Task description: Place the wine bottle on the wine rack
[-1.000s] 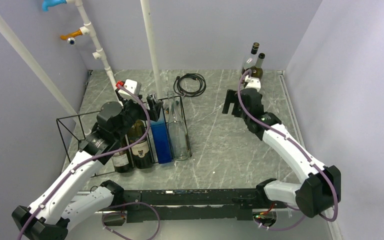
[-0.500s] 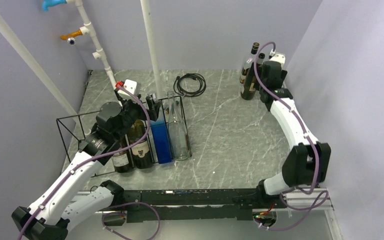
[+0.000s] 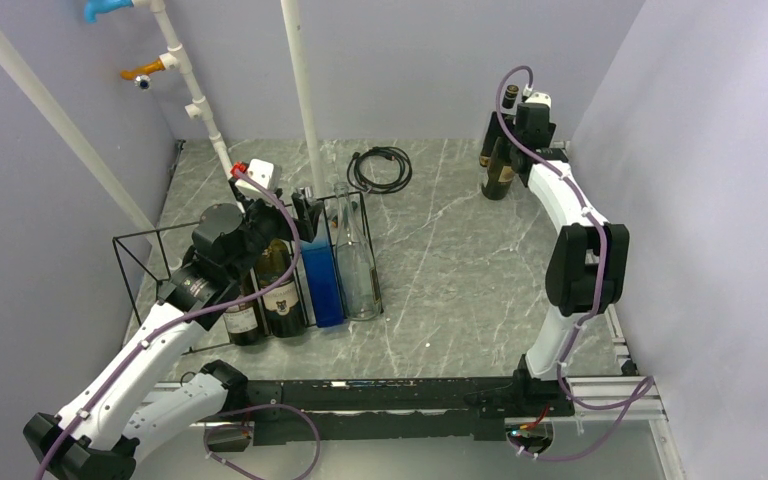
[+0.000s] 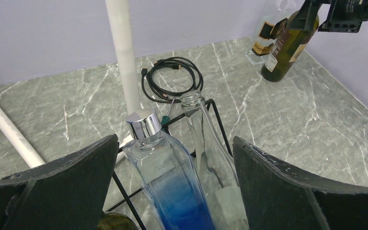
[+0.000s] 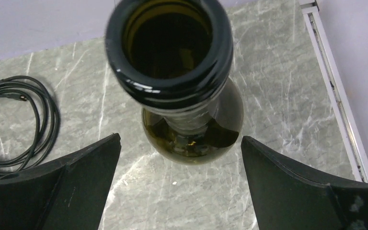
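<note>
- The wine bottle (image 5: 191,129) is standing upright in the far right corner of the table (image 3: 440,260), well apart from the wine rack (image 4: 220,125).
- The right gripper (image 5: 179,143) is hovering beside the bottle's neck, its fingers spread wide and gripping nothing.
- The left gripper (image 4: 175,140) is hanging released above the rack, its fingers flanking a blue bottle (image 4: 172,191) and a clear bottle (image 4: 206,139) resting there.

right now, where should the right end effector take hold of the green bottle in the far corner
Probably the neck, just under the lip, coming in from the side, tilted downward. The green bottle stands upright with its neck facing the right end effector, whose open fingers flank it. The neck is its slimmest part, and a second bottle crowds its body.
</note>
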{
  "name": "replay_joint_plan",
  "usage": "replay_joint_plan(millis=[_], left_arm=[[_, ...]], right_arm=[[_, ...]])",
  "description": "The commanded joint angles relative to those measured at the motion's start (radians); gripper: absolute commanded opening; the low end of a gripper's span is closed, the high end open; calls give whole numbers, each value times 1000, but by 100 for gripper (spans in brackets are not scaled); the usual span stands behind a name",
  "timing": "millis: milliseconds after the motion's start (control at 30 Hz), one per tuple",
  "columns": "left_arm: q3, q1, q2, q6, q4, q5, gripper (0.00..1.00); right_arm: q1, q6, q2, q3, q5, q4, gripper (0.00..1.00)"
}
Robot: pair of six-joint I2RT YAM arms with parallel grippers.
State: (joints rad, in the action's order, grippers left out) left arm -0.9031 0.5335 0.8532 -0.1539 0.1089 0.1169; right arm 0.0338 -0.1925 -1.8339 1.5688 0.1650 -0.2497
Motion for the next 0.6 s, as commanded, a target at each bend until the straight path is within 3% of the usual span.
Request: replay_joint_plan(millis=[0,200,567], left_arm=[[4,2,-12,0,-54,-2,94],[1,4,1,10,-49,15,93],[-2,3,26,16,-50,16,93]], right_arm=[[-3,0,20,-21,31,136,100],[-2,36,10,-104,69,279,100],[-3,118,-89,-92,109,323,95]])
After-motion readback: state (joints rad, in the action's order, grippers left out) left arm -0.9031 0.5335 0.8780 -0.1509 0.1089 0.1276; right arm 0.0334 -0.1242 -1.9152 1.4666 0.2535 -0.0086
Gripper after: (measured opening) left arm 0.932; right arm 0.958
